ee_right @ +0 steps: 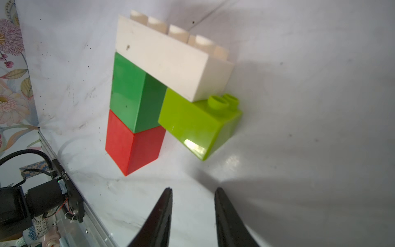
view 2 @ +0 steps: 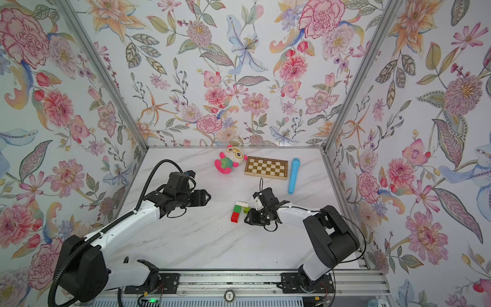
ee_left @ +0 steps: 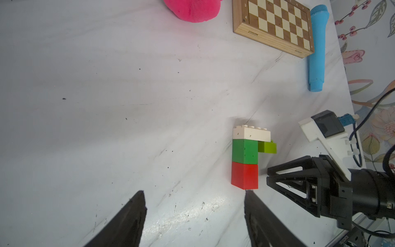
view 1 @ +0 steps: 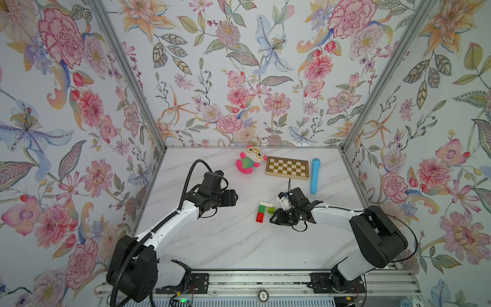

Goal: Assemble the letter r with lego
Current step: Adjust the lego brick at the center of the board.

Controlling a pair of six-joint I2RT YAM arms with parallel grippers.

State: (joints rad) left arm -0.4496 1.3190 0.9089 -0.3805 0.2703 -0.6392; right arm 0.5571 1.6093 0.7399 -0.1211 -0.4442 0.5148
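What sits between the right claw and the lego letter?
Nothing: only a bare strip of marble table separates the right claw from the lego letter, seen in the left wrist view.

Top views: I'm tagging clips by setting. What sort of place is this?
Probably a robot test booth, not a home: floral wallpaper panels in aluminium frames, a marble-look tabletop, and the left arm and right arm bolted to a metal rail.

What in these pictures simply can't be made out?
- Plush toy: in the left wrist view, the top edge cuts off all but its pink base.
- Lime brick: in the right wrist view, the white brick hides whether the two are clicked together.
- Chessboard: in both top views, the border numerals are too small to read.
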